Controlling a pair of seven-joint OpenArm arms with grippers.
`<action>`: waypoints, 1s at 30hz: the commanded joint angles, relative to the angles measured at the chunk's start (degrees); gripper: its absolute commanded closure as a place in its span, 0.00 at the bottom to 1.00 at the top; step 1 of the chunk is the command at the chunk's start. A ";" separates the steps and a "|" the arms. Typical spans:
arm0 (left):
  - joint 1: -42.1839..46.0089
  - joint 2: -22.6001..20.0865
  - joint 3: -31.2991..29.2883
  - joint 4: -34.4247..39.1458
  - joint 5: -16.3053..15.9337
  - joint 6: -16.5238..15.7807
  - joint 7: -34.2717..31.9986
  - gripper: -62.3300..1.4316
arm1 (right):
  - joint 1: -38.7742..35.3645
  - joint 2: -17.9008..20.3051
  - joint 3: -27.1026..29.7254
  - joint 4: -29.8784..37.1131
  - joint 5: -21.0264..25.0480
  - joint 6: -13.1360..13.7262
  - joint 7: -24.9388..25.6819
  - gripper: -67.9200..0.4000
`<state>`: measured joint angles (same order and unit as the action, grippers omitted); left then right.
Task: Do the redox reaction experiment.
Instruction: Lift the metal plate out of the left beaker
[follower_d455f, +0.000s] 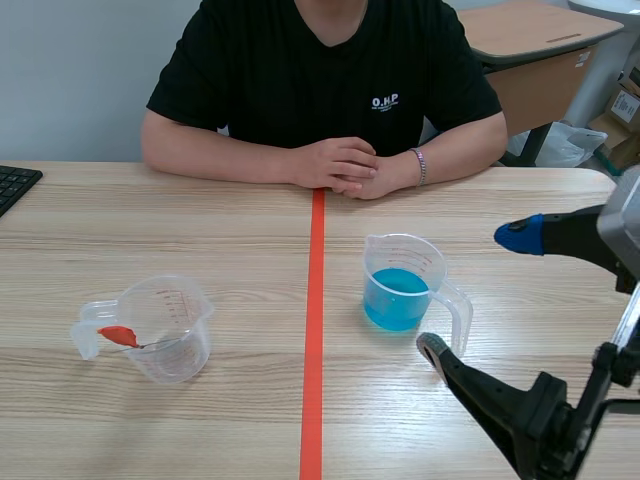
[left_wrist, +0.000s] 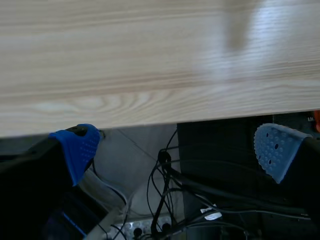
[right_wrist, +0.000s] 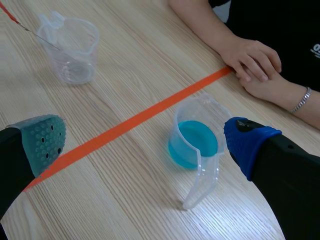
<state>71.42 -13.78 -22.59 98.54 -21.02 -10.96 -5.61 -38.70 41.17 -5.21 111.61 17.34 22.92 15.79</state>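
**Both grippers open, blue cup ahead of the right one**

The right gripper (right_wrist: 145, 142) has its jaws wide apart and holds nothing. One finger carries a grey-green pad (right_wrist: 44, 141) and the other finger a blue pad. In the right wrist view the blue cup (right_wrist: 195, 145) stands just ahead of the gap between the two fingers, closer to the blue pad. It is a clear measuring cup, upright, with blue liquid in its lower part. Its handle (right_wrist: 200, 187) points back toward the gripper. In the scene view the right gripper (follower_d455f: 476, 292) is just beside this handle, and no finger touches the cup.

The left gripper (left_wrist: 176, 149) also has its jaws apart, with nothing between the pads (left_wrist: 77, 147). It is off the near edge of the table (left_wrist: 150, 60), and black cables (left_wrist: 165, 175) hang under it. This gripper does not show in the scene view.

The tape line (follower_d455f: 315, 330) runs down the middle of the table. The blue cup stands just to the right of it. The clear cup (follower_d455f: 165, 330) stands well apart on the other side, upright, with no liquid that I can see. A thin rod with a red tip (follower_d455f: 118, 336) leans over its rim.

A person sits across the table with folded hands (follower_d455f: 350, 165) that rest at the far end of the tape line. A bracelet (follower_d455f: 421, 166) is on one wrist. The corner of a keyboard (follower_d455f: 12, 185) lies at the far left.
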 joint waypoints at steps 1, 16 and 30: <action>-0.15 0.46 1.03 0.13 -0.42 -0.11 -1.05 0.00 | 1.92 0.74 -1.46 1.16 0.63 -0.20 0.72 0.00; -1.51 2.49 8.66 -7.89 -0.76 0.13 -3.85 0.00 | 19.74 1.05 -23.98 1.14 -4.70 -0.24 -0.17 0.00; -3.96 2.47 8.76 -10.86 -0.74 0.35 -3.58 0.00 | 35.47 -7.93 -41.18 -6.36 -13.40 -0.63 -4.09 0.00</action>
<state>66.98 -11.44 -13.63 86.87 -21.47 -10.52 -8.60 -4.14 33.41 -46.35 105.21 3.77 22.70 11.05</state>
